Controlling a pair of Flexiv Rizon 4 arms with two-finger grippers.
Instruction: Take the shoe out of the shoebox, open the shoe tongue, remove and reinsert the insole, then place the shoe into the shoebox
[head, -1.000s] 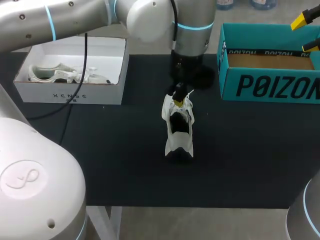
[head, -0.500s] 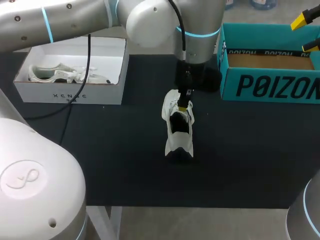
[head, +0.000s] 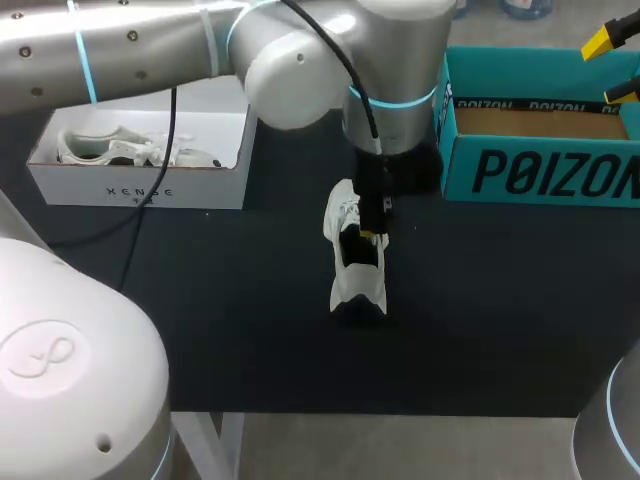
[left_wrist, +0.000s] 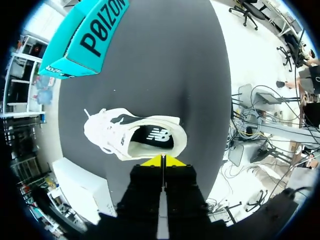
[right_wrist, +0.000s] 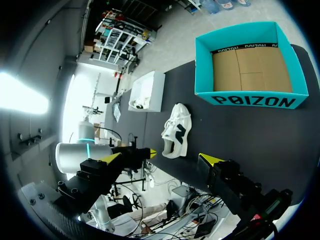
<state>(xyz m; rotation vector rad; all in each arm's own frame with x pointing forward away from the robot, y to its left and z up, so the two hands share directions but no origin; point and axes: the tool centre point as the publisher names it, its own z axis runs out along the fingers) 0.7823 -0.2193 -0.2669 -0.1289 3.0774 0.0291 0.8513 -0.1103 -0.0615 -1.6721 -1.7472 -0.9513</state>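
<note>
The white lace-up sneaker (left_wrist: 131, 136) is set on the black table (left_wrist: 200, 75), just ahead of the left claw (left_wrist: 163, 161), whose tips are pressed together, empty. The tips should be parted, then lowered onto the heel edge of the dark insole (left_wrist: 159, 135).

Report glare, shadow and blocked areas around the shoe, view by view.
Head view: the left arm overhangs the shoe, and the left gripper covers part of its opening. Left wrist view: shoe evenly lit, no glare, insole plain to see. Right wrist view: strong glare only off in the room; shoe and teal shoebox are glare-free.
</note>
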